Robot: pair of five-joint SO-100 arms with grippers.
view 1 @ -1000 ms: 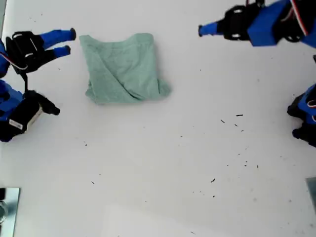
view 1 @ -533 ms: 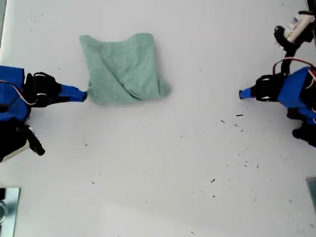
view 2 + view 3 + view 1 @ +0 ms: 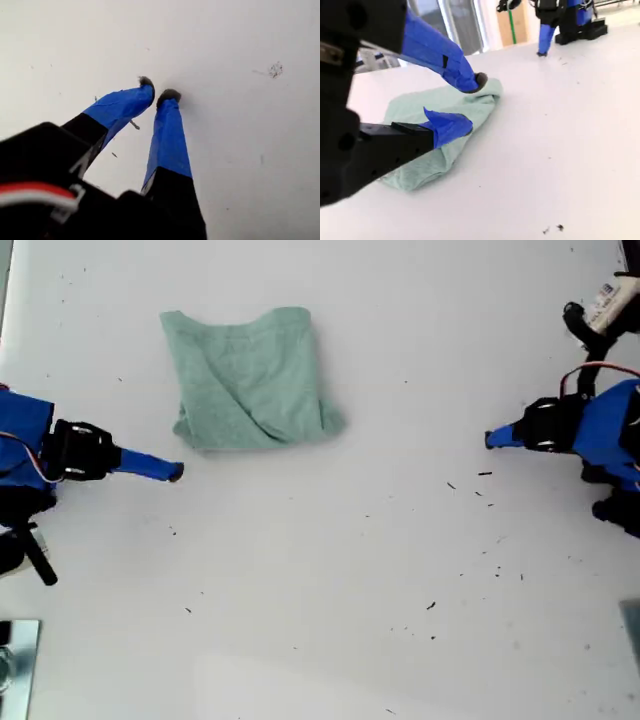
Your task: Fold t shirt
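The t shirt lies folded into a rough square on the white table, towards the far left of the exterior view; the second wrist view shows it as a crumpled bundle. My second gripper hovers just below the shirt's lower left corner in the exterior view, apart from it. In its wrist view that gripper is mostly shut with nothing between its blue fingers. My first gripper is at the exterior view's right, far from the shirt. Its fingertips nearly meet over bare table and hold nothing.
Dark specks dot the table in front of the first gripper. A metal object sits at the exterior view's lower left corner. The arm bases occupy the exterior view's left and right edges.
Both arms swung down from the far edge of the table. In the last half second my second gripper slid off the shirt's lower left corner towards the near side; the first arm stayed put.
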